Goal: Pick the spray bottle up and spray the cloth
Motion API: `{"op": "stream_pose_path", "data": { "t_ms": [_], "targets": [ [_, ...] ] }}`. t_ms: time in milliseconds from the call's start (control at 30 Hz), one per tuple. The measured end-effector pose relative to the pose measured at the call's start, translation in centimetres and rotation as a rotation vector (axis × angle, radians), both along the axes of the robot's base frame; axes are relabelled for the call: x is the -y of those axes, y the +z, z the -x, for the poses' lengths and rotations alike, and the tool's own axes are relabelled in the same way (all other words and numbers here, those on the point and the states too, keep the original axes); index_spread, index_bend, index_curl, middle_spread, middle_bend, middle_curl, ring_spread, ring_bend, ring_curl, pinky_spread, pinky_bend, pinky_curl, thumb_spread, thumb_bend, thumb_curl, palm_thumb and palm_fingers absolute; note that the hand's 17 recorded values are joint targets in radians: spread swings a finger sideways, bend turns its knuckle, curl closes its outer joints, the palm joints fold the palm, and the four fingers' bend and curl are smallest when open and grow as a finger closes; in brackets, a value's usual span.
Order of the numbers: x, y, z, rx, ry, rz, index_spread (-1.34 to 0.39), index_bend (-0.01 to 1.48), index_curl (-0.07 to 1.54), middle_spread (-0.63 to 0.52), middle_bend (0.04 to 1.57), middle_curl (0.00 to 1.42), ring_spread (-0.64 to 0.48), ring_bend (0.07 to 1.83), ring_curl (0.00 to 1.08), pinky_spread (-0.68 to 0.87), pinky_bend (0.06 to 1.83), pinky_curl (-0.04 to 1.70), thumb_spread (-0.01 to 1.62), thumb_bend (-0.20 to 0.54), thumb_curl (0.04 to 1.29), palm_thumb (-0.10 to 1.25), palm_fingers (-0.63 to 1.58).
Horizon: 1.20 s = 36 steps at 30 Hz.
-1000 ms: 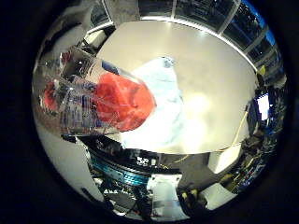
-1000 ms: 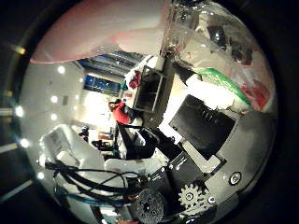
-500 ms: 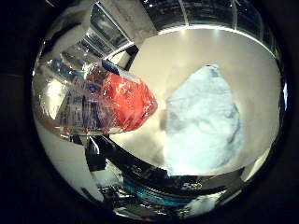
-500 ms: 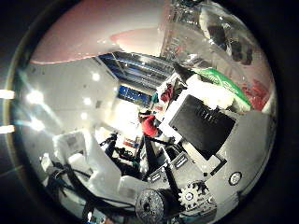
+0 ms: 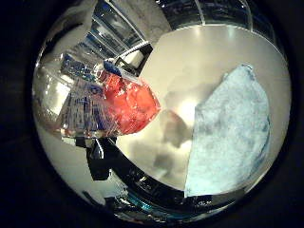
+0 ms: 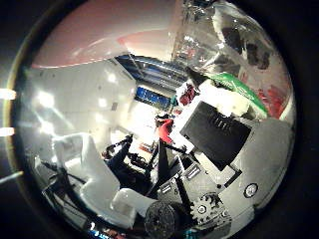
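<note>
In the little finger side view, the spray bottle [image 5: 111, 111] is filling the left part of the scene close to the palm: a clear body with printed labelling and a red head pointing out toward the cloth. It is sitting clear of the pale table [image 5: 199, 61], so it appears to be lifted and carried. Moving rightward, a bare stretch of table with soft shadows is separating the red head from the cloth [image 5: 232, 137], a light blue-grey piece lying flat on the table near its edge.

By this reading, the pick-up is looking done and the bottle is being held up near the cloth; what is left is the spraying itself. No mist or wet mark is showing, and whether the nozzle is truly lined up with the cloth cannot be told.

The thumb side view is offering what the first lacks: the hand [image 6: 219, 144], with its white and black parts and a gear, is sitting against the clear bottle, which is curving across the upper part of that view. The fingers appear to be wrapping the bottle, though the trigger contact is hidden. That view is showing neither cloth nor table; the first is showing no fingers.
</note>
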<state>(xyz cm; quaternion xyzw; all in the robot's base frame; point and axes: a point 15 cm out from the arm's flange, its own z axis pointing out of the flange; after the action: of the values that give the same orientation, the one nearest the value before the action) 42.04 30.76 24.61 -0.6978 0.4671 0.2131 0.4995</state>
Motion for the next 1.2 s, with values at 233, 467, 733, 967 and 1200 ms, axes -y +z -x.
{"op": "stream_pose_path", "data": {
  "t_ms": [233,467,733,967,1200],
  "targets": [
    [-1.0,-3.4,-2.7,-0.007,0.020,0.028,-0.25,1.06,0.94,-0.10,1.41,0.70,-0.22,1.34,0.82,-0.16,1.01,1.48,0.78,-0.017,0.85,0.99,1.13],
    [-1.9,-6.3,-5.0,-0.027,0.028,0.042,-0.25,1.06,0.94,-0.10,1.41,0.70,-0.22,1.34,0.81,-0.16,1.02,1.44,0.81,-0.021,0.83,0.99,1.13],
    [-2.4,-8.4,-6.6,-0.042,0.032,0.047,-0.24,1.03,0.92,-0.09,1.37,0.68,-0.21,1.33,0.77,-0.18,0.98,1.35,0.87,-0.025,0.80,0.94,1.14],
    [-2.4,-9.7,-6.7,-0.051,0.044,0.062,-0.28,0.71,0.82,-0.10,1.18,0.60,-0.18,1.23,0.65,-0.30,0.90,1.10,0.85,-0.041,0.73,0.82,1.02],
    [-2.4,-11.1,-5.9,-0.047,0.093,0.103,-0.42,0.29,0.71,-0.15,0.79,0.49,-0.23,1.06,0.53,-0.48,0.95,0.89,0.94,-0.025,0.63,0.80,0.59]
  ]
}}
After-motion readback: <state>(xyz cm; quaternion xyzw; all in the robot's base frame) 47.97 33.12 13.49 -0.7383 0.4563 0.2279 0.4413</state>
